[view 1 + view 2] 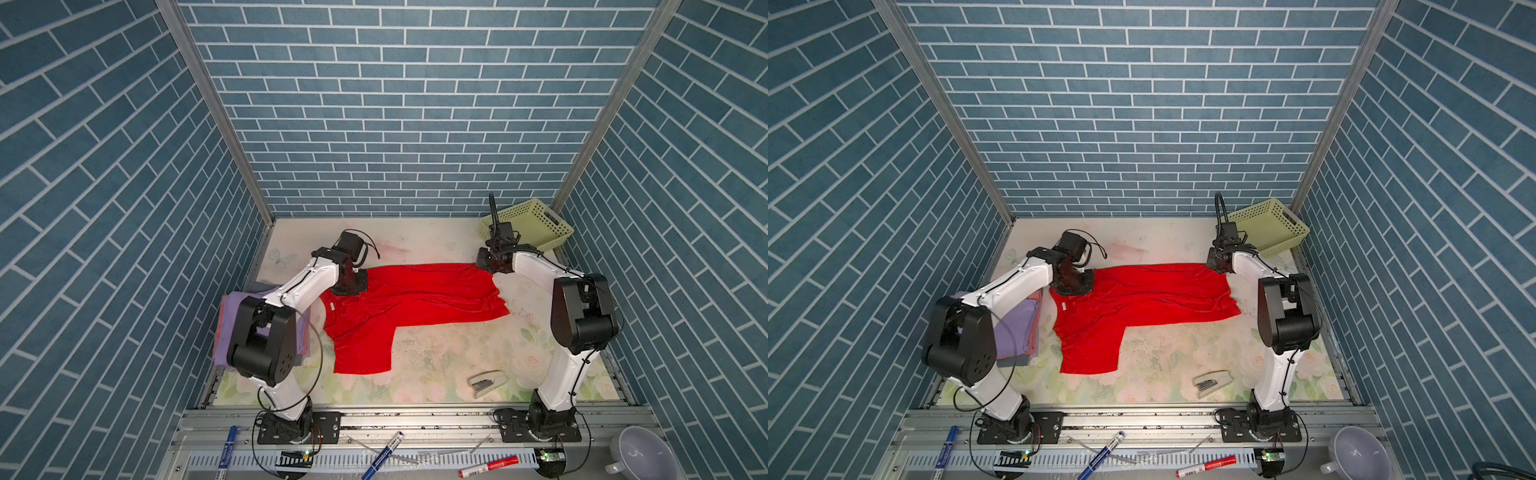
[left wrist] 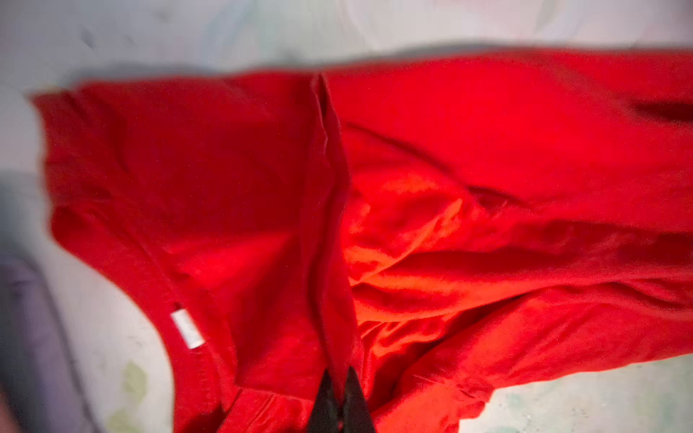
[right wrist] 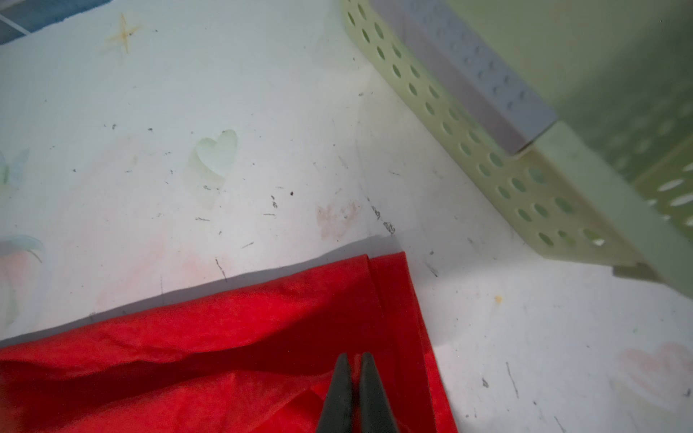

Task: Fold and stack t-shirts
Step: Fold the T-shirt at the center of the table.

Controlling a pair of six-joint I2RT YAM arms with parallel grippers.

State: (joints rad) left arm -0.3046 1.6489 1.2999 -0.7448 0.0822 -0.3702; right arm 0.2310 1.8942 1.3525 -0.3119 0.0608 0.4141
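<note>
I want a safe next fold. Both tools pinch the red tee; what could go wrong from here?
1. The left tool and right tool pinch only the far edge of the tee; the near sleeve lies loose and may bunch in the fold.
2. The right tool is close to the basket; a lift may bump it.
3. The left arm hangs over the stack and may disturb it.

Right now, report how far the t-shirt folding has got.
Done: a stack of folded tees, lavender on top, lies at the table's left edge beneath the left arm. In hand: the red t-shirt, spread out, not yet a rectangle, with the left gripper and right gripper both shut on its far edge. Left: finish folding it and add it to the stack.
</note>
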